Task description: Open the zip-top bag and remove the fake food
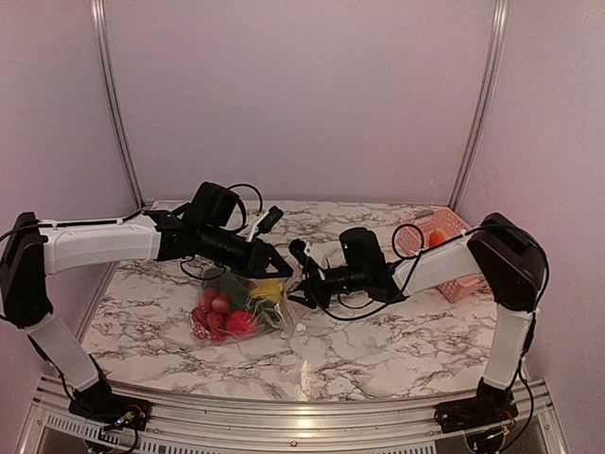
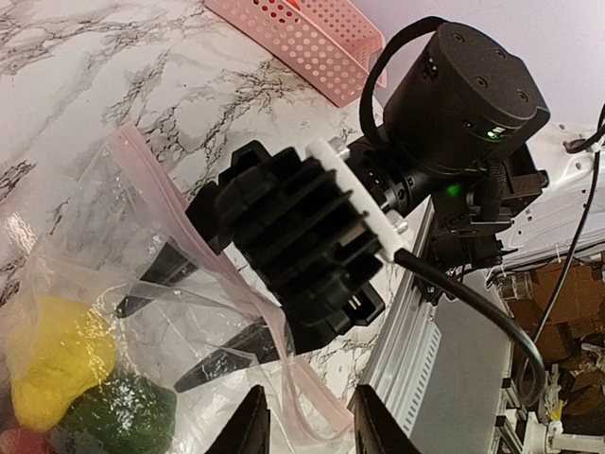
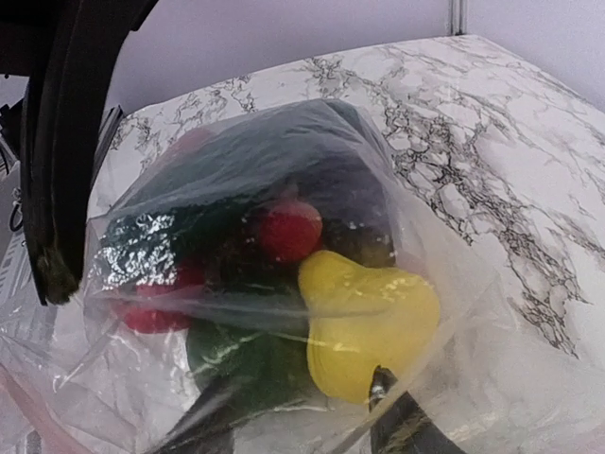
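The clear zip-top bag [image 1: 236, 305] lies on the marble table, its pink zip edge [image 2: 304, 392] raised toward both grippers. Inside is the fake food: a yellow pepper [image 3: 369, 322], a red tomato [image 3: 288, 230], dark green pieces [image 2: 118, 416] and red fruits [image 1: 232, 322]. My left gripper [image 2: 310, 405] is open, with the zip strip lying between its fingertips. My right gripper [image 3: 302, 427] is open, and its dark fingers [image 2: 222, 357] show through the plastic, spread inside the bag's mouth just short of the pepper. In the top view the left gripper [image 1: 274, 260] and right gripper [image 1: 297, 272] meet at the bag's upper right corner.
A pink perforated basket [image 1: 444, 260] stands at the back right and holds an orange-red piece [image 1: 437, 236]. It also shows in the left wrist view [image 2: 302, 38]. The table's metal front rail [image 2: 425, 359] runs well in front of the right wrist. Part of the left arm [image 3: 57, 142] crosses the right wrist view.
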